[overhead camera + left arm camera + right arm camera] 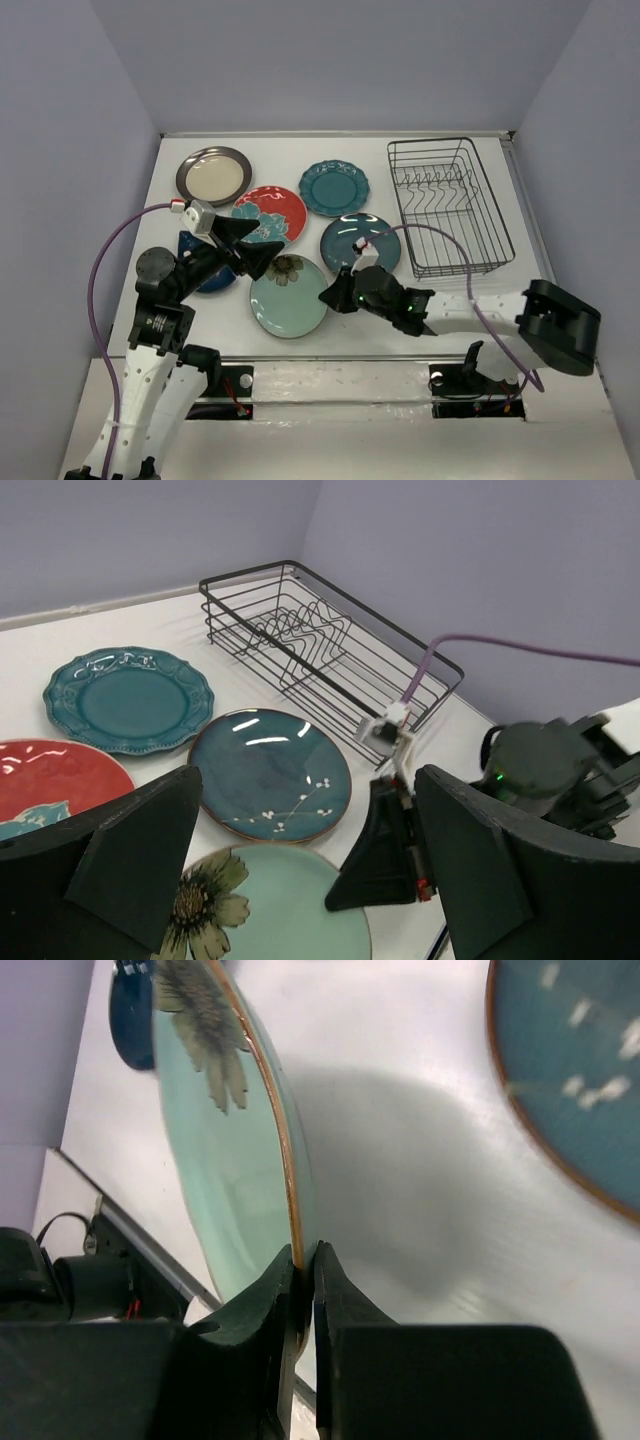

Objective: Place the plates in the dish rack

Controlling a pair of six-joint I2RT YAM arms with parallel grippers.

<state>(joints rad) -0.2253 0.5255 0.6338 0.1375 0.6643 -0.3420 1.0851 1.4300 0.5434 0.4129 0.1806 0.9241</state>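
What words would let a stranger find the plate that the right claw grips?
Start at the black wire rack on the right of the table. The glossy dark teal plate lies left of it; next, toward the near edge, comes the pale mint plate. It alone is pale green, with one big dark flower.

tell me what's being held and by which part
The right end effector pinches the pale mint plate by its rim, on the side nearest that arm. The left end effector is open, holding nothing.
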